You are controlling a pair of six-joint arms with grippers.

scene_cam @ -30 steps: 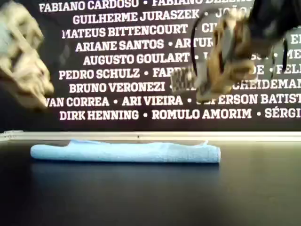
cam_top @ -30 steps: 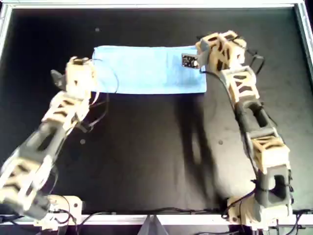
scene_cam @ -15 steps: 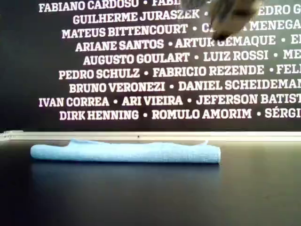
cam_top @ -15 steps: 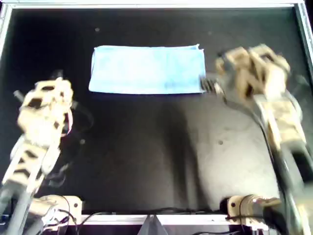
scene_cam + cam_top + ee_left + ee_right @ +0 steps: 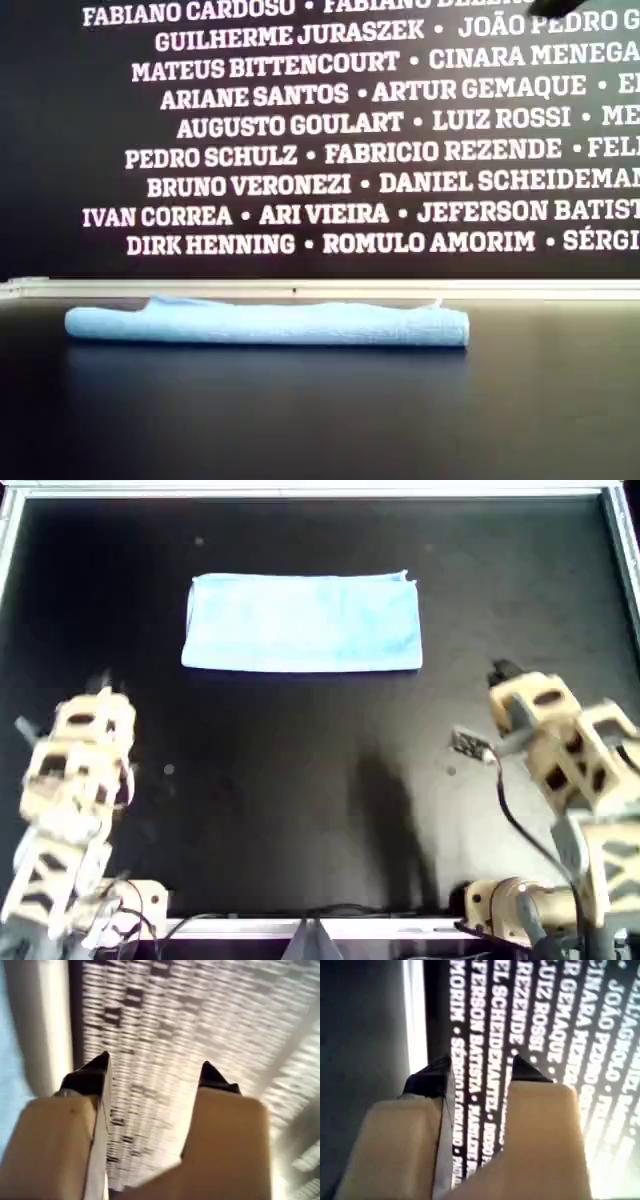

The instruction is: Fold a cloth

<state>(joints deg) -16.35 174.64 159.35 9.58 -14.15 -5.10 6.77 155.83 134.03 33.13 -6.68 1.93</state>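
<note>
- First gripper (image 5: 155,1072): jaws apart, empty, aimed at lettered wall.
- Second gripper (image 5: 480,1072): jaws apart, empty, likewise.
- Cloth (image 5: 302,622): far centre of table (image 5: 300,800), flat rectangle, apparently folded once; further fold possibly left.

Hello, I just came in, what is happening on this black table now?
A light blue fabric cloth lies folded into a long flat rectangle near the far side of the black table. Nothing touches it. Two beige arms stand at the near corners, well apart from the cloth. My first claw and my second claw are both open and empty, pointing toward the lettered back wall.
</note>
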